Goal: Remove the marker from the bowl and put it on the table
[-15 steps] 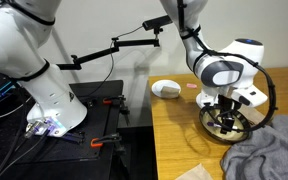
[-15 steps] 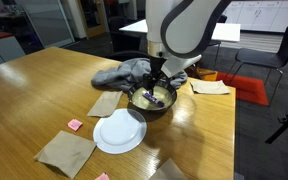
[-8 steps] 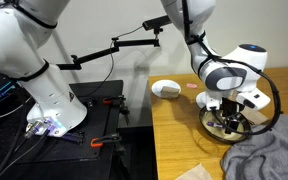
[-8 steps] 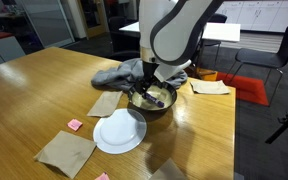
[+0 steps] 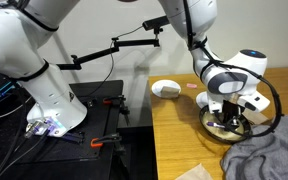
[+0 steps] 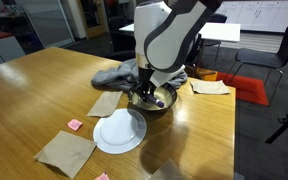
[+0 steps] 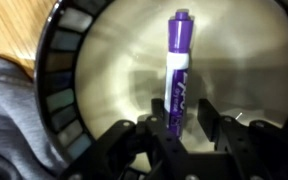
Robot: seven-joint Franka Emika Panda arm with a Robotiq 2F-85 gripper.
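The purple marker [image 7: 177,60] with a whitish band lies flat on the cream inside of the black-rimmed bowl [image 7: 54,90]. In the wrist view my gripper [image 7: 184,103] is low in the bowl, one finger on each side of the marker's near end. The left finger sits against the marker; a narrow gap shows at the right finger. In both exterior views the gripper [image 5: 227,118] [image 6: 144,95] reaches down into the bowl [image 5: 206,118] [image 6: 169,100] on the wooden table [image 5: 179,140] [image 6: 44,90] and the marker still shows beside it.
A grey cloth [image 5: 269,150] [image 6: 119,72] [image 7: 4,110] lies bunched against the bowl. A white plate [image 6: 119,131] sits right in front of it, with brown napkins [image 6: 66,152] and pink notes [image 6: 74,124] nearby. A small white bowl [image 5: 166,89] stands near the table's edge.
The arm has sunk lower into the bowl. The jaws have drawn in from wide open to close around the marker.
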